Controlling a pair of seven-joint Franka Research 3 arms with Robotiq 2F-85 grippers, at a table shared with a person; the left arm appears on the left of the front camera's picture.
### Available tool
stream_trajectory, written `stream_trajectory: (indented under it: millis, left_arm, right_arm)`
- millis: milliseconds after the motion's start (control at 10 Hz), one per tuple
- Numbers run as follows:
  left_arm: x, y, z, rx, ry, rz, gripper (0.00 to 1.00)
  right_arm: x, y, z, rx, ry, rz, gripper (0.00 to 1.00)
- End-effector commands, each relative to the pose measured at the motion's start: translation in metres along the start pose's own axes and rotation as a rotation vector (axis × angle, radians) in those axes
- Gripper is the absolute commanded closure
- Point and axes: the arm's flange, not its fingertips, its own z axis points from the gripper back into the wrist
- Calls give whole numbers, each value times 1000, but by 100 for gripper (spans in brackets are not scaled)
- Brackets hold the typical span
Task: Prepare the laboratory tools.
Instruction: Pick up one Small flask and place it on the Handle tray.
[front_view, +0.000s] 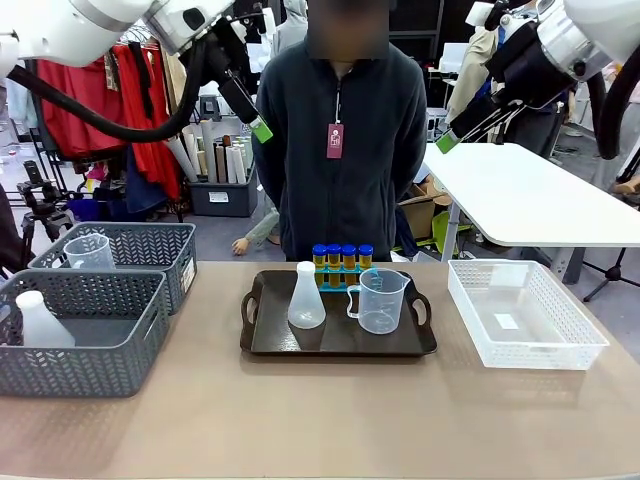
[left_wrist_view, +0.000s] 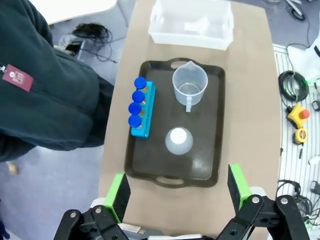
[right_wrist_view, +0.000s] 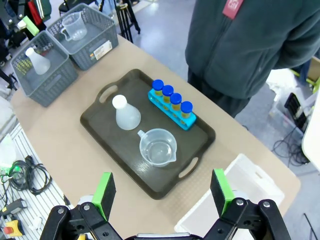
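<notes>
- Both pincers, left pincer (left_wrist_view: 177, 192) and right pincer (right_wrist_view: 162, 195), hang wide open and empty, high above the surface.
- Flask (front_view: 306, 297), beaker (front_view: 380, 300) and racked test tubes (front_view: 341, 257) sit grouped on the tray (front_view: 265, 345) at mid-surface, seemingly for easy reach.

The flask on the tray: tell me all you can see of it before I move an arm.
The flask is cone-shaped, of milky white see-through plastic, with a narrow neck and a white top. It stands upright on the dark tray, left of the clear beaker and in front of the blue rack of tubes, apart from both. Nothing touches it but the tray. Whether it holds anything cannot be told.
</notes>
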Motion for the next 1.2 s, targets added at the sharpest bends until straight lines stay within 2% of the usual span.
stream_trajectory:
  millis: [0,400,1100]
  left_arm:
    - [-5,1,9,-13,-35,-29,0]
    - [-6,-2,13,28,-23,-6,0]
    - [-1,0,7,8,-9,-12,0]
  right_arm:
    - [0,0,1,5,-4,0,0]
    - [0,0,1,5,-4,0,0]
    - [0,0,1,5,-4,0,0]
